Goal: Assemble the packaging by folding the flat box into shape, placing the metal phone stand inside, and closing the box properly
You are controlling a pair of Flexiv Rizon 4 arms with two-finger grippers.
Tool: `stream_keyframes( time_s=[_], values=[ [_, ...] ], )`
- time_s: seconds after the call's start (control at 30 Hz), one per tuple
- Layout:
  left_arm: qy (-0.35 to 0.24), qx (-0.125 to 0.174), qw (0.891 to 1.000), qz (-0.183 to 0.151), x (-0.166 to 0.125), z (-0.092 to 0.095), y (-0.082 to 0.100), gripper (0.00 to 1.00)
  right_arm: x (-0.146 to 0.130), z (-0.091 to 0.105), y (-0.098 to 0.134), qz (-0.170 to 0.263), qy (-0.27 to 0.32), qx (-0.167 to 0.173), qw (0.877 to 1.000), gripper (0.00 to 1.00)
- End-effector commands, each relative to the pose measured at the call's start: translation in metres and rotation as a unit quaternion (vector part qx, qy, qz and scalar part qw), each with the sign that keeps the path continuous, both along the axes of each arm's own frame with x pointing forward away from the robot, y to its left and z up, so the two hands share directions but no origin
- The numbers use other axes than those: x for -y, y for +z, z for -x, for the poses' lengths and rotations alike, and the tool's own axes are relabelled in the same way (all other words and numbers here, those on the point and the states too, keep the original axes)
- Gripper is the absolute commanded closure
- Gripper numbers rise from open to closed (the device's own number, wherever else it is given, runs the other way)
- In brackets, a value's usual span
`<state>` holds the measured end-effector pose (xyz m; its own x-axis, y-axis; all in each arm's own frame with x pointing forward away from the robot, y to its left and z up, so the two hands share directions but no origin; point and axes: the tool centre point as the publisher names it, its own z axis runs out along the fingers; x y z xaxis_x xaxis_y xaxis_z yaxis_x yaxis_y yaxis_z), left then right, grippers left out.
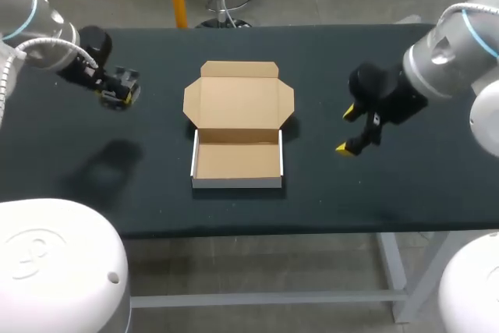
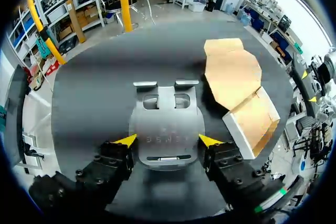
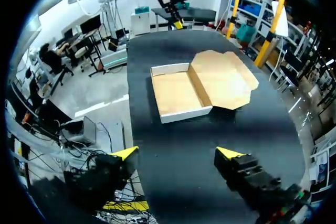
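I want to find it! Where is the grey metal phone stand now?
The left wrist view shows the grey metal phone stand held in the left gripper, over the table's left side, left of the open brown cardboard box.

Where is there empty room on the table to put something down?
The table is bare between the box and the right tool, along the front edge, and on the left under the left tool holding the stand. The middle is crowded: the box and its open lid fill it.
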<state>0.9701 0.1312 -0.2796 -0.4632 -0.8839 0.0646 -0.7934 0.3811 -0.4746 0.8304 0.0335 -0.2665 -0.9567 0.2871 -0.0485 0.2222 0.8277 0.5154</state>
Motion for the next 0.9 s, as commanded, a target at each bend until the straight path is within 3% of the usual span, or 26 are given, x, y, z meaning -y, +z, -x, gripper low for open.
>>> stream_keyframes(
  time_s=[0.03, 0.5, 0.9],
  values=[
    [0.003, 0.032, 0.999, 0.012, 0.005, 0.01, 0.002, 1.0, -0.001, -0.001, -0.008, -0.002, -0.001, 0.001, 1.0, 0.0],
    [-0.005, 0.038, 0.999, 0.018, 0.032, 0.028, 0.01, 1.0, -0.003, 0.0, -0.017, -0.001, -0.005, -0.006, 1.0, 0.0],
    [-0.025, 0.038, 0.999, 0.018, 0.071, 0.058, 0.012, 1.0, -0.003, 0.0, -0.017, -0.001, -0.005, -0.006, 1.0, 0.0]
  ],
)
